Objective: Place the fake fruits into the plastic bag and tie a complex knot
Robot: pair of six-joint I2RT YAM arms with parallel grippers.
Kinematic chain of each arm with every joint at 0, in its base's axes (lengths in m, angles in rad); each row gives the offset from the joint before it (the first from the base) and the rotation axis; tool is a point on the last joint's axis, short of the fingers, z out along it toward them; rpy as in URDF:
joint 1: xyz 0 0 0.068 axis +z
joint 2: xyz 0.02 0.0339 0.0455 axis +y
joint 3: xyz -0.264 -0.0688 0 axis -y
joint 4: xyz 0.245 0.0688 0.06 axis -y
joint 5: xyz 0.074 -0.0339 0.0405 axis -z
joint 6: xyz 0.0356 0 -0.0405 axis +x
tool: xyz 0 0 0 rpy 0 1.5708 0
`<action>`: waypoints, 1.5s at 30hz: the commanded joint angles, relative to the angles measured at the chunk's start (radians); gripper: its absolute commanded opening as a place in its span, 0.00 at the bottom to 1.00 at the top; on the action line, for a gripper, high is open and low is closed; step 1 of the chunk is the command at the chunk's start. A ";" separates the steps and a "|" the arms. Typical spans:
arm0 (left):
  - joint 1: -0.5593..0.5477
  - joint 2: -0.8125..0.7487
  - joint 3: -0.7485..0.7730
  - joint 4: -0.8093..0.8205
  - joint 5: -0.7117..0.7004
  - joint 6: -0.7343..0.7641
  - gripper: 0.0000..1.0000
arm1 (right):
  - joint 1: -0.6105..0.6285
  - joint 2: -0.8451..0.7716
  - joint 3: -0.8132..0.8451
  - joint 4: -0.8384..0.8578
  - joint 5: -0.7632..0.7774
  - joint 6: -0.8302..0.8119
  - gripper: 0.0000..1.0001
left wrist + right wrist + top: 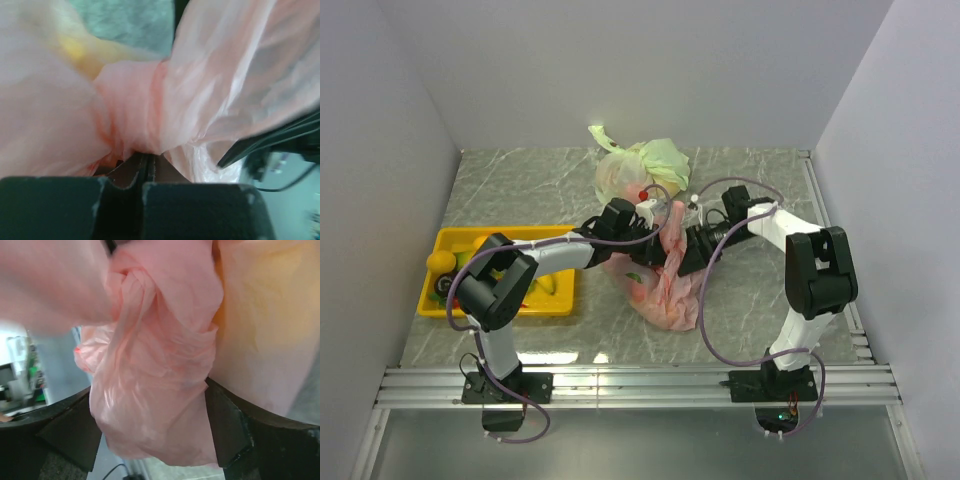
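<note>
The pink plastic bag (665, 290) lies mid-table with its handles twisted upward (675, 222). My left gripper (642, 218) reaches in from the left. In the left wrist view its jaws (147, 160) are pressed together on a twisted neck of the plastic bag (130, 110). My right gripper (685, 250) is at the bag's right side. Its fingers (232, 427) stand wide apart with a loose bunch of the bag's plastic (150, 390) hanging between them. Yellow fake fruits show through the film (265, 295). More fake fruits (548, 285) lie in the tray.
A yellow tray (500, 310) sits at the left, under the left arm. A pale green-and-white knotted bag (640, 170) stands just behind the pink one. Purple cables loop over both arms. Grey walls close in the left, back and right sides.
</note>
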State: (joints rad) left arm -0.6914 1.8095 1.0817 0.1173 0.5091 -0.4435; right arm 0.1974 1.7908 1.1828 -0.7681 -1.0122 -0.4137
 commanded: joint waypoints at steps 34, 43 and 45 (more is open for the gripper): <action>-0.003 -0.003 -0.054 0.078 0.146 -0.061 0.00 | -0.148 -0.205 -0.091 0.213 -0.023 0.273 0.37; -0.016 0.011 -0.055 0.149 0.210 -0.127 0.00 | -0.038 -0.065 -0.138 0.063 -0.015 0.142 0.70; -0.025 0.027 -0.052 0.168 0.242 -0.146 0.00 | -0.036 -0.041 -0.146 0.059 -0.044 0.147 0.84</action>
State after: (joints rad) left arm -0.6968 1.8408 1.0157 0.2226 0.6853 -0.5480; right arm 0.1555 1.7164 1.0515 -0.6575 -1.0191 -0.2344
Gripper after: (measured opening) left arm 0.012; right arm 0.799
